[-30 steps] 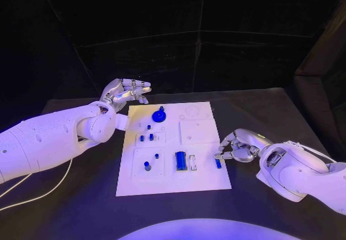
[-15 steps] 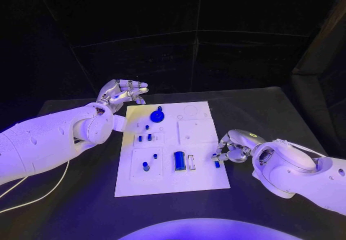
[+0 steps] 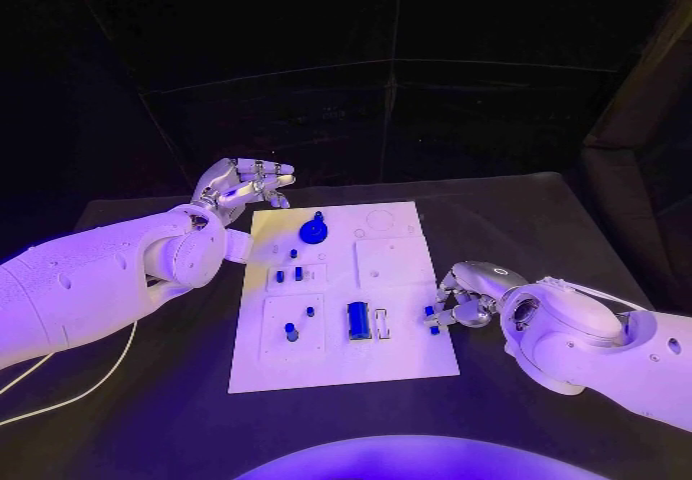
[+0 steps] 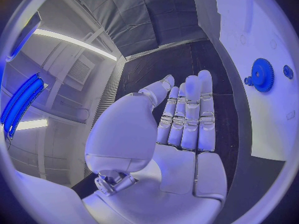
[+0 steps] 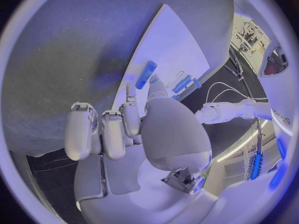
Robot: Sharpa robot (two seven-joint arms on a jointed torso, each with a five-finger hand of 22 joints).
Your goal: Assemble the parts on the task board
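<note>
The white task board (image 3: 397,262) lies in the middle of the table. It carries a blue gear (image 3: 313,232), several small blue pegs (image 3: 289,274) and a long blue block (image 3: 356,320). My right hand (image 3: 464,298) rests at the board's right edge. Its thumb and a finger pinch the end of a small blue peg (image 3: 431,318) that lies on the board (image 5: 177,47). The wrist view shows this peg (image 5: 146,74) beyond my right hand (image 5: 134,129), whose other fingers are curled. My left hand (image 3: 245,183) hovers open off the board's far left corner, near the gear (image 4: 263,74), and my left hand (image 4: 181,129) holds nothing.
An empty marked outline lies beside the blue block. The black table (image 3: 548,220) extends around the board on all sides. My left arm (image 3: 101,275) lies along the board's left side, and a white cable (image 3: 87,385) trails under it.
My right hand's fingers have drawn in around the small blue peg at the board's right edge. The left hand has barely moved. The camera has shifted slightly.
</note>
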